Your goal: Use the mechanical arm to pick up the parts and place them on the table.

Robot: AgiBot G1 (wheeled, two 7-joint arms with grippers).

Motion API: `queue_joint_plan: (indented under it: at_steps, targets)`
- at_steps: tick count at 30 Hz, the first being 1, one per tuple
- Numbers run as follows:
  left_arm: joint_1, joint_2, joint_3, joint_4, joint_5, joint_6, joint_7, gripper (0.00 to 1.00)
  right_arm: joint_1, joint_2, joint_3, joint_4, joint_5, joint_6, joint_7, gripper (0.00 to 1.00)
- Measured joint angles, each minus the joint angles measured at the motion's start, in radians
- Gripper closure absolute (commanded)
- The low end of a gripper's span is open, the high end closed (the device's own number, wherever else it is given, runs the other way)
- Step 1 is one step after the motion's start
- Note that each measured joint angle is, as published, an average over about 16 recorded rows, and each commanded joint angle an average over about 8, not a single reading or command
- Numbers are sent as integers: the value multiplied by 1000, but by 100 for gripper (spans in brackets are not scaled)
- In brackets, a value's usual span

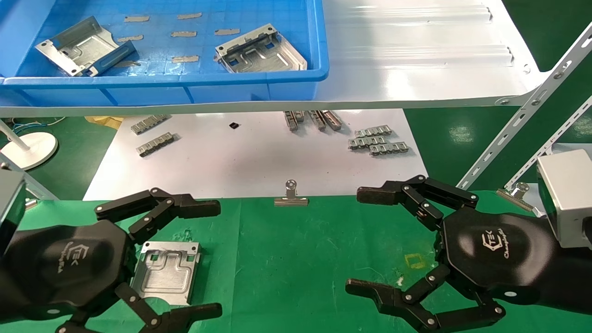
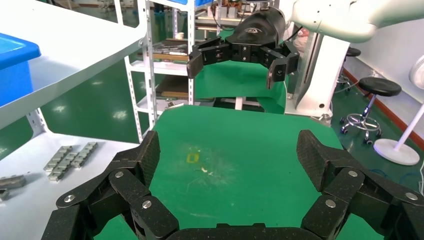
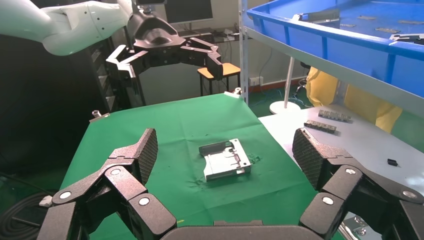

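Observation:
One silvery stamped part lies flat on the green table at the front left; it also shows in the right wrist view. My left gripper hovers over it, open and empty; the right wrist view shows this gripper well above the cloth. Two more parts lie in the blue bin on the shelf. My right gripper is open and empty over the table's right side, and it also shows in the left wrist view.
The blue bin sits on a glossy white shelf above a white sheet with several grey toothed strips. A binder clip grips the cloth's far edge. Slotted metal braces rise at the right. A yellow square mark lies near my right gripper.

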State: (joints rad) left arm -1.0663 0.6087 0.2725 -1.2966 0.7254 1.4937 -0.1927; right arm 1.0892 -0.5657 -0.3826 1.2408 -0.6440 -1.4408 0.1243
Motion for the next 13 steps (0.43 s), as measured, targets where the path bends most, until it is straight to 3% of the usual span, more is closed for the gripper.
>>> queue_joint_plan:
  at_steps: [13]
  targets:
    - [-5, 1, 5, 8, 3, 1, 4, 0, 0, 0, 0, 0, 0, 0, 0, 0]
